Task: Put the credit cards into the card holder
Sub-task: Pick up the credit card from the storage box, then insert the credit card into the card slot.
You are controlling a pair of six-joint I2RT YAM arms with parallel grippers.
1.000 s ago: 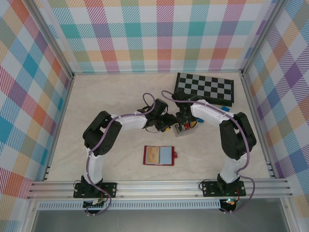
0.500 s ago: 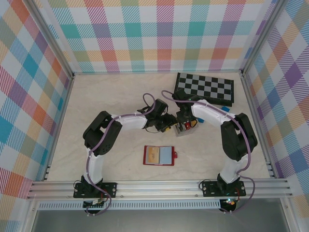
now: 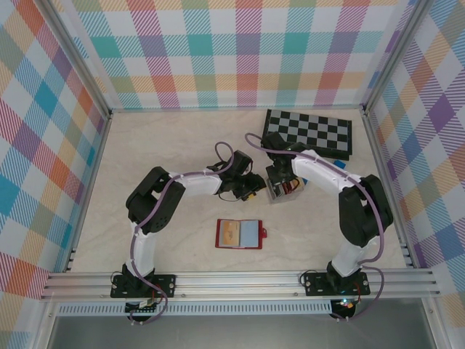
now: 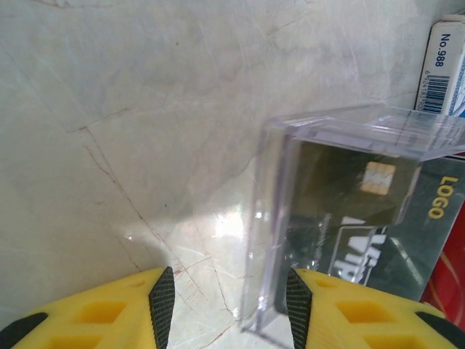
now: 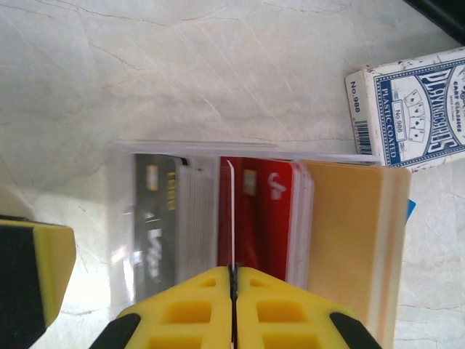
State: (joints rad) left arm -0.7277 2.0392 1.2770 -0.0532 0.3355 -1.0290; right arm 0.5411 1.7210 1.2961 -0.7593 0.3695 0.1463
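Edgewise, card (image 5: 230,211) between right fingers (image 5: 182,309)

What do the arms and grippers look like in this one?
The left arm and right arm have black joints, white links and purple cables. The left gripper and right gripper have yellow fingers with recessed pockets and black pads.

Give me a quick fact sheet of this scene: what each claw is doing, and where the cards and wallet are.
left gripper: jaws apart, at a corner of the clear box
right gripper: shut on a thin card, seen edge-on among the boxed cards
credit cards: upright in the clear box; red, dark, orange-yellow
card holder: lying open on the table, apart from both grippers
nearby: playing-card pack, chessboard
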